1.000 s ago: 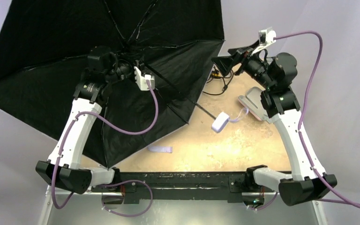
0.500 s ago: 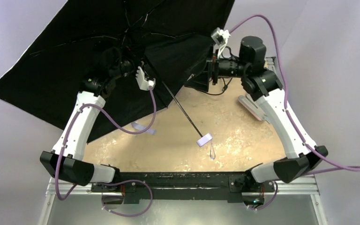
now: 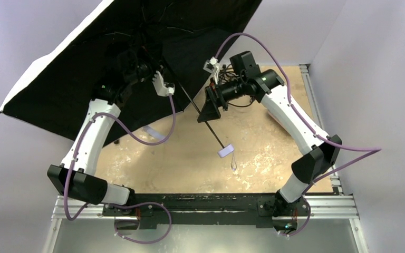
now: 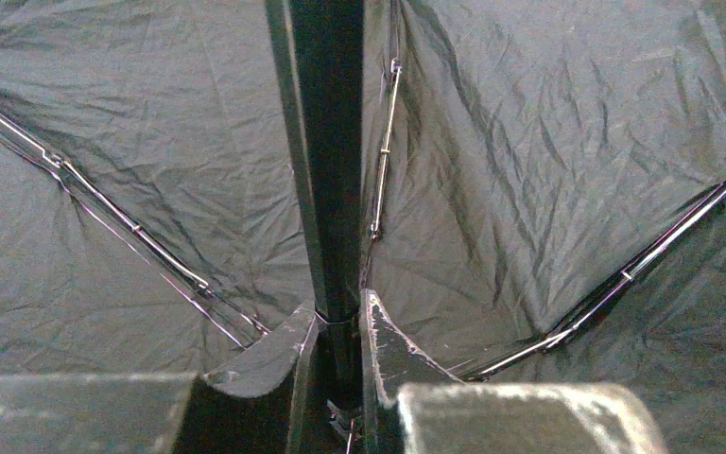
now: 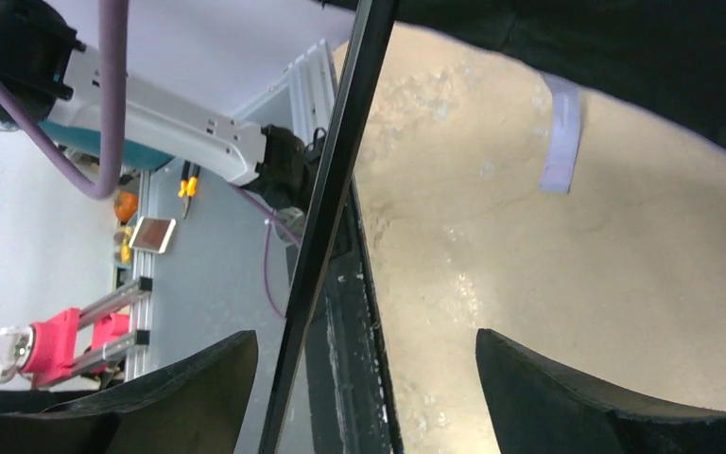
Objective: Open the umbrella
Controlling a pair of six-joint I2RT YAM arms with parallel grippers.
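While the umbrella point(image 3: 84, 79) is fully spread over the far-left corner of the bench point(image 3: 274, 158), black underside facing the top camera and a sliver of pale outer side showing along its left rim, it also hangs well past the bench's left edge. Left end effector point(image 4: 337, 307) is clamped tight on the shaft point(image 3: 205, 124) up where the ribs point(image 4: 132, 232) come together, both fingers point(image 4: 388, 350) pressed against it. From there the shaft slants toward the near-right corner and ends in the handle point(image 3: 225, 151) over the middle of the bench, with the loop point(image 3: 233, 164) dangling off it. Can't tell if the handle touches the surface. Right end effector point(image 5: 364, 345) is spread wide with the shaft running between its two fingers about halfway along, much closer to one than the other, so it's around the shaft but not gripping anything. A small lilac strip point(image 3: 153, 133) lies flat on the bench just by the umbrella's near rim, toward the left side.
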